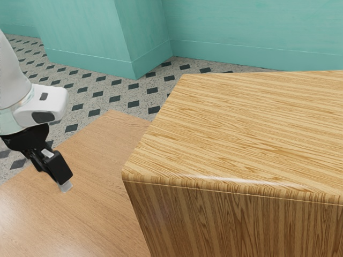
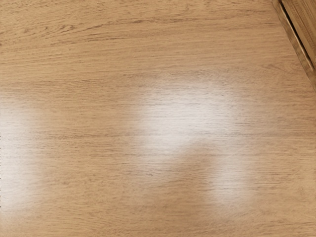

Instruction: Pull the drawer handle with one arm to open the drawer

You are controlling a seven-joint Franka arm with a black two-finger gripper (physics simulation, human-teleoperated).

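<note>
One robot arm is in view, and it carries one black gripper. There is one wooden table and one large wooden cabinet, which shows two faces, its top and one side. There is one tiled floor, its dark diamonds too many to count. One teal wall runs behind, with one square pillar. The wrist view adds one strip of the cabinet's edge.

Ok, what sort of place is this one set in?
Probably a plain indoor room in a simulator, not clearly a kitchen or a workshop: teal walls, a speckled floor with dark diamond tiles, and a wooden table with a large wooden cabinet on it.
</note>
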